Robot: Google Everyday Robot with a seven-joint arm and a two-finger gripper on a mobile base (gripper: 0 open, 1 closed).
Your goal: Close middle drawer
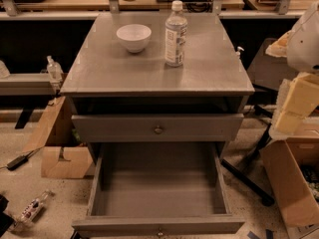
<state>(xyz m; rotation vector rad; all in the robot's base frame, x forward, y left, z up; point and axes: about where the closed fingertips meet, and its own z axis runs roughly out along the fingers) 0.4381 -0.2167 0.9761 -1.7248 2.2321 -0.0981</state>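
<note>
The grey cabinet (149, 76) stands in the middle of the view. Its middle drawer (159, 188) is pulled far out toward me and is empty inside. The drawer's flat front (124, 226) lies at the bottom edge of the view, with a small brass knob (160, 231). Above it, the top drawer (114, 128), with its own knob (158, 130), stands out a little from the cabinet. The lowest drawer is hidden under the open one. My gripper is partly in view. Its white and yellowish parts show at the right edge.
A white bowl (133, 37) and a clear water bottle (175, 34) stand on the cabinet top. Cardboard boxes sit on the floor at the left (62, 153) and right (294, 178). A bottle (32, 209) lies on the floor at the lower left. A black stand leg (246, 178) runs along the floor at the right.
</note>
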